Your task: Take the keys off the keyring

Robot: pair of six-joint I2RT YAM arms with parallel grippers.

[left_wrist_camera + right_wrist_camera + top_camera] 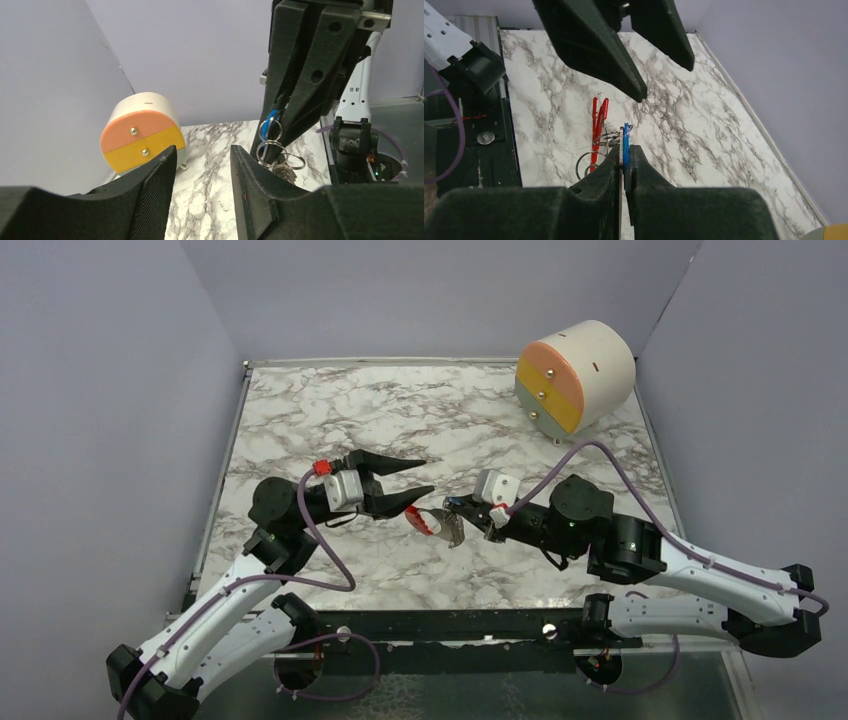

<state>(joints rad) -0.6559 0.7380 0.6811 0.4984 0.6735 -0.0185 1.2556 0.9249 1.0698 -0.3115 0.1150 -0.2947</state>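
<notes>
My right gripper [458,512] is shut on the blue-and-silvery key [625,137] and holds it above the marble table [330,410]. The keyring hangs from the key: silvery wire rings [605,139] and a bright red part [597,122]. It also shows in the top view [424,521], and in the left wrist view [271,150] below the blue key [270,123]. My left gripper [424,477] is open and empty. It sits just left of the keyring, fingers pointing at the right gripper. In the right wrist view its fingers [599,45] hang over the rings.
A big cream cylinder [580,375] with an orange and yellow face lies at the table's back right; it also shows in the left wrist view [142,131]. Grey walls close in the table on three sides. A black rail [450,625] runs along the near edge.
</notes>
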